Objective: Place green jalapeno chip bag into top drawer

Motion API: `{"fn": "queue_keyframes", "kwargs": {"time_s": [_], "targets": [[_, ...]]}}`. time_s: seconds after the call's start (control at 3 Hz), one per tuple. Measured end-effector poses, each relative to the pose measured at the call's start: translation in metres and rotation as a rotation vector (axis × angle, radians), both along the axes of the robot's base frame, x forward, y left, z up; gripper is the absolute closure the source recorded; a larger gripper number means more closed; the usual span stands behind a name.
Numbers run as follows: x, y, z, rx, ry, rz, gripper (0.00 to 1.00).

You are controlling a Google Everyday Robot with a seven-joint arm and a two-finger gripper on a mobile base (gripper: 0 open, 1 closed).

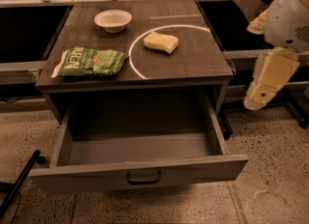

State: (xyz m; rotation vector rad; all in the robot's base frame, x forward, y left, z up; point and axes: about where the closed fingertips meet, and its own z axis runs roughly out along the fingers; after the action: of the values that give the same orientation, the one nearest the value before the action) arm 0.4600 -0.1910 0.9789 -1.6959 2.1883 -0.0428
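Observation:
The green jalapeno chip bag lies flat on the left part of the cabinet top, near its front edge. The top drawer is pulled wide open below it and shows a bare inside, with a small dark handle at the centre of its front panel. My gripper, a cream-coloured piece hanging from the white arm, hovers at the right of the cabinet, off its right edge and well away from the bag. It holds nothing that I can see.
A white bowl stands at the back of the cabinet top and a yellow sponge lies right of centre inside a white ring mark. Dark open bays flank the cabinet. A black bar lies on the floor at the left.

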Motion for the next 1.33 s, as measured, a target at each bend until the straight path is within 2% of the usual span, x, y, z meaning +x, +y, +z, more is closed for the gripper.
{"fn": "queue_keyframes", "kwargs": {"time_s": [0.33, 1.0, 1.33], "targets": [[0.049, 0.073, -0.002, 0.117, -0.03, 0.016, 0.0], [0.055, 0.08, -0.009, 0.107, -0.016, 0.025, 0.0], [0.077, 0.098, -0.032, 0.094, 0.003, 0.036, 0.0]]}}
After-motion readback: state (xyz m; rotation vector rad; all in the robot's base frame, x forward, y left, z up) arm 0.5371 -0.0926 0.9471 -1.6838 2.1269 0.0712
